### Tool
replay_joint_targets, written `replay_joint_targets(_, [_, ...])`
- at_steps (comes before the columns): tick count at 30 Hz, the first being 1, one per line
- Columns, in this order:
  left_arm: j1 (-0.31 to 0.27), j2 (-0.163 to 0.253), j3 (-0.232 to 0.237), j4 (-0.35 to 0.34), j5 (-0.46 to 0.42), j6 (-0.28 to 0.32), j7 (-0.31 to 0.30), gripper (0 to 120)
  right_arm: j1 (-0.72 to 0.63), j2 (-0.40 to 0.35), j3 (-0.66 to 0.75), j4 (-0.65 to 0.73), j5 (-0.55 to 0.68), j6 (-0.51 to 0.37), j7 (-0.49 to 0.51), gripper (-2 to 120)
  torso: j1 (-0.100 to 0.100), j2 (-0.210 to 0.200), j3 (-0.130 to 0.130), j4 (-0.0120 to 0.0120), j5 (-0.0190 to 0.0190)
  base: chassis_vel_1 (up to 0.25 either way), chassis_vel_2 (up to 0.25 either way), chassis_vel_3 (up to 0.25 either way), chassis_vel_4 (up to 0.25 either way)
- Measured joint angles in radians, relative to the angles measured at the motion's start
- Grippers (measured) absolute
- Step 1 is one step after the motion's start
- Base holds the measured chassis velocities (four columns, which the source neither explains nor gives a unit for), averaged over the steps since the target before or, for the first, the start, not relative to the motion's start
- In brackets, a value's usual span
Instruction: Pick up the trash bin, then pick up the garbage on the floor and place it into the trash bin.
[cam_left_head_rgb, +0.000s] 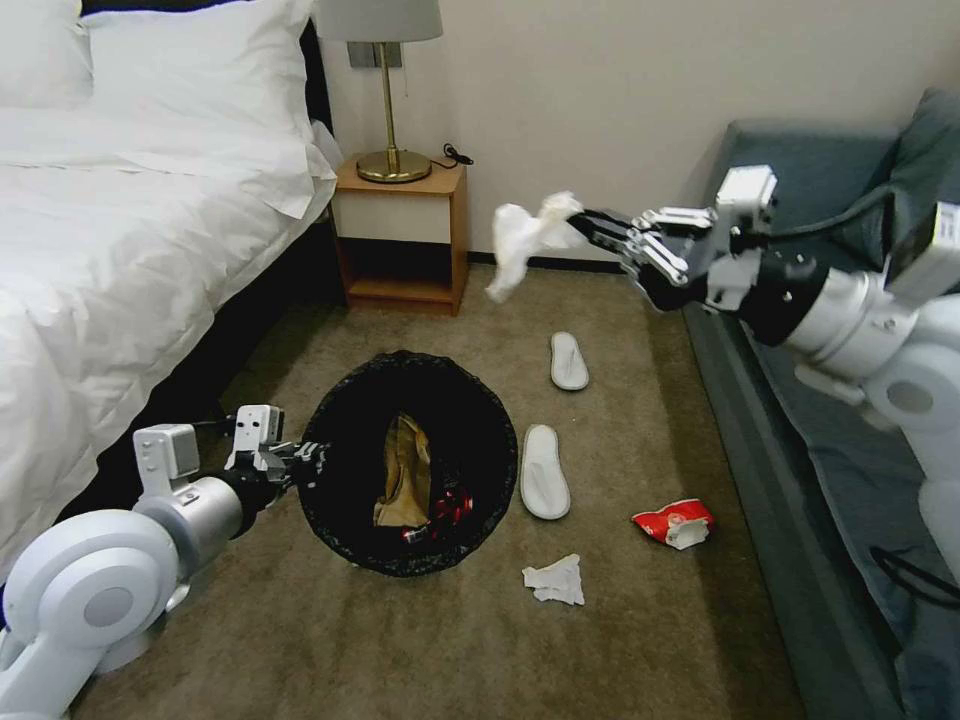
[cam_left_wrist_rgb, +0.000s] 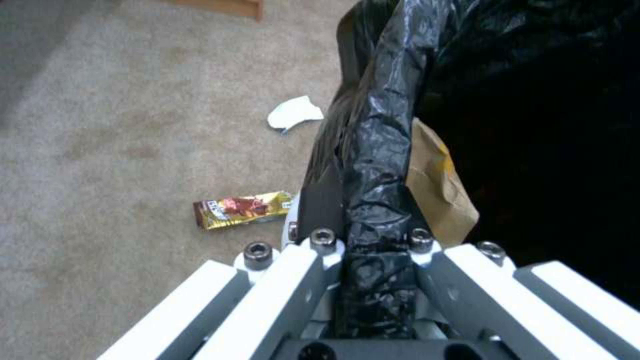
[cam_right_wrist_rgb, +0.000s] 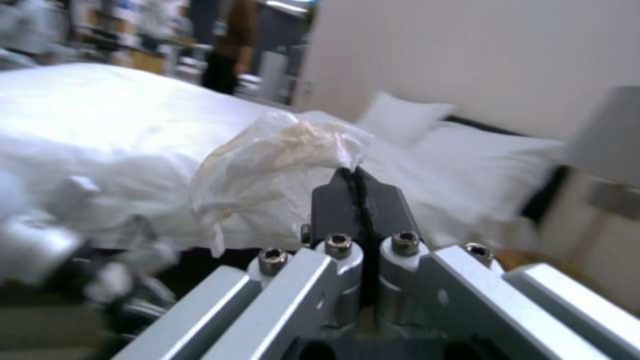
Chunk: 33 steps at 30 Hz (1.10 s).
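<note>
The trash bin (cam_left_head_rgb: 330, 440) with its black liner hangs low over the carpet, held at its rim (cam_left_wrist_rgb: 377, 165) by my left gripper (cam_left_head_rgb: 312, 458), which is shut on it. Inside lie a brown paper bag (cam_left_head_rgb: 402, 475) and red wrappers (cam_left_head_rgb: 448, 512). My right gripper (cam_left_head_rgb: 590, 228) is raised beyond the bin and shut on a crumpled, see-through white plastic bag, whose folds (cam_right_wrist_rgb: 267, 170) trail from the fingertips. On the floor lie a tissue (cam_left_head_rgb: 555, 580), a red wrapper (cam_left_head_rgb: 675, 522), two white slippers (cam_left_head_rgb: 545, 470) (cam_left_head_rgb: 568, 360) and a gold snack wrapper (cam_left_wrist_rgb: 240, 210).
A white bed (cam_left_head_rgb: 120, 230) runs along the left. A wooden nightstand (cam_left_head_rgb: 400, 235) with a brass lamp (cam_left_head_rgb: 392, 165) stands at the back wall. A blue-grey sofa (cam_left_head_rgb: 800, 400) lines the right side. Open carpet lies in front of the bin.
</note>
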Motion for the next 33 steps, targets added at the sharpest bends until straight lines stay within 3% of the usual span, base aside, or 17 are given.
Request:
replay_joint_targets(5, [-0.008,-0.002,0.011,-0.014,-0.007,0.000,-0.006,3,0.090,0.052,-0.149,0.022,0.006,-0.039,0.017,0,0.000,0.000,0.000,0.0003,-0.0003,0.000,0.000,0.000,0.000])
replay_joint_targets(13, [-0.036,-0.022,0.020,-0.008,-0.018,0.000,-0.017,3,0.094,0.070,-0.275,0.039,-0.041,-0.058,0.024,0,0.000,0.000,0.000,0.0002,-0.0002,0.000,0.000,0.000,0.000])
replay_joint_targets(23, [-0.060,-0.045,0.029,-0.002,-0.023,0.000,-0.034,3,0.036,0.047,-0.295,0.056,-0.107,-0.064,0.004,0,0.000,0.000,0.000,0.0001,-0.0001,0.000,0.000,0.000,0.000])
replay_joint_targets(31, [-0.047,-0.046,-0.016,-0.003,-0.033,0.000,-0.032,3,0.005,0.024,-0.266,0.064,-0.134,-0.065,-0.017,0,0.000,0.000,0.000,0.0000,-0.0001,0.000,0.000,0.000,0.000])
replay_joint_targets(33, [-0.042,-0.049,-0.024,-0.004,-0.034,0.000,-0.031,3,0.005,0.028,-0.271,0.069,-0.150,-0.057,0.025,3,0.000,0.000,0.000,0.0001,-0.0001,0.000,0.000,0.000,0.000])
